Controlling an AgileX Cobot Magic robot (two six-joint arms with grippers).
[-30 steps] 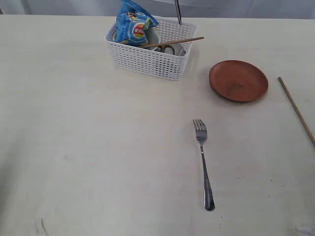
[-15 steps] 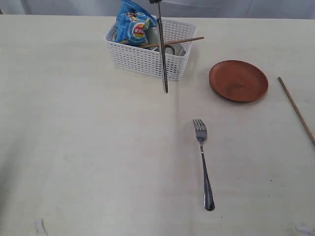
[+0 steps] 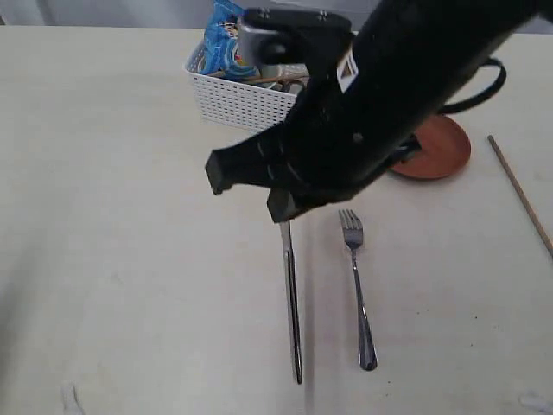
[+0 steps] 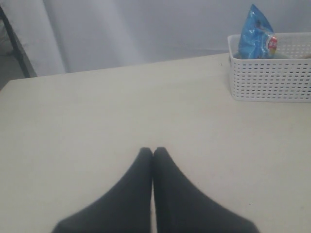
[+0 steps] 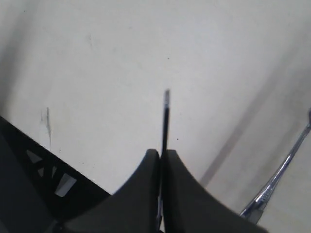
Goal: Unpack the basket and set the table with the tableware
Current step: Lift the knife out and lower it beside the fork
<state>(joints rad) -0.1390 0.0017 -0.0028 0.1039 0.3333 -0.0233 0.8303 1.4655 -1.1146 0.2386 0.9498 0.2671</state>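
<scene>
Exterior view, right claw (image 3: 283,214) clenched on knife (image 3: 292,303), fork (image 3: 358,285) just beside.

On the cream table (image 3: 130,259) were laid a white lattice basket (image 3: 242,99) at the far middle, a brown plate (image 3: 445,151) to its right, a steel fork (image 3: 357,285) nearer, and a wooden chopstick (image 3: 521,194) at the right edge.

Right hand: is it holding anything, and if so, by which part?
The right hand pinches the steel knife at one end, and the rest juts out free beyond the fingertips. The left hand is shut on nothing.
</scene>
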